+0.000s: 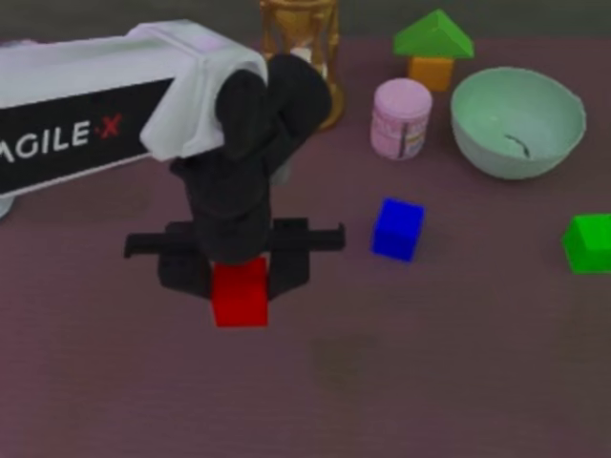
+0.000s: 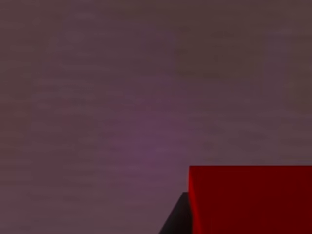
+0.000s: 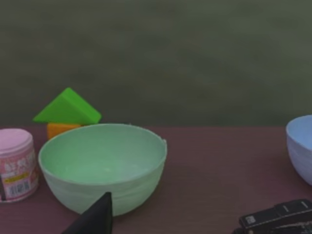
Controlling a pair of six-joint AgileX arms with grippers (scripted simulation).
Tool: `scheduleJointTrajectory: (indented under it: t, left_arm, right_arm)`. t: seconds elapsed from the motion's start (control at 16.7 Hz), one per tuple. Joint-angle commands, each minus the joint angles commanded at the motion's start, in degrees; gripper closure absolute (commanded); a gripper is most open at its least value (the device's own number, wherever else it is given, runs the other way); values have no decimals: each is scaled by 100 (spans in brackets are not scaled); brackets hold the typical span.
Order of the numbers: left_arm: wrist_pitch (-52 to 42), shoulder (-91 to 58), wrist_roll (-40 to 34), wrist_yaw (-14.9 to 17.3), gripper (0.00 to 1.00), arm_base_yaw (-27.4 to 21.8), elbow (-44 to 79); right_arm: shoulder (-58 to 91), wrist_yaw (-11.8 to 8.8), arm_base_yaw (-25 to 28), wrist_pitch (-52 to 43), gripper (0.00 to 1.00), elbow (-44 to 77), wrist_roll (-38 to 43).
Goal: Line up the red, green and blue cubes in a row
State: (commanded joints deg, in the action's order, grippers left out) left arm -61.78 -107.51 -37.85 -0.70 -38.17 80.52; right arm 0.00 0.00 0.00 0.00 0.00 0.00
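Left hand (image 1: 239, 277) hangs over the left-middle of the tabletop (image 1: 401, 382), pointing down, with the red cube (image 1: 240, 292) directly beneath it; the cube's near part sticks out from under the black wrist body. Dark finger parts sit close on either side of the cube, and the hand looks closed on it, though the contact itself is hidden under the wrist. In the left wrist view the red cube (image 2: 251, 200) fills the corner right beside a dark finger edge, with bare tabletop beyond.

To the right of the hand, a little apart, lies the blue cube (image 1: 397, 229), alone on the tabletop. The green cube (image 1: 588, 243) is well apart from both, at the right edge.

Farther back stand a pink jar (image 1: 401, 118), a pale green bowl (image 1: 516, 120), and a green wedge (image 1: 433, 36) resting on an orange block (image 1: 431, 72). A gold hourglass (image 1: 301, 38) stands at the far edge, partly behind the left arm.

Of the right hand, only dark finger parts show at the edge of its own wrist view, facing the bowl (image 3: 103, 165); I cannot tell whether its fingers are apart or together. A pale blue bowl (image 3: 301, 146) is cut by that view's edge.
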Motion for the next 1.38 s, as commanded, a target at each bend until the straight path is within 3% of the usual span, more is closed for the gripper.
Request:
scheduleJointTrajectory:
  t: [0.42,0.72,1.38]
  left_arm:
    - [1320,-389,-20,3,100,-22,-895]
    - [1421,-428,-21,2,100,-28,-975]
    - [1421,-428,-21,2,17,-28,-975]
  right_arm:
    - [0,0,0,0,0,0,0]
    - [0,0,0,0,0,0,0]
    - [0,0,0,0,0,0,0]
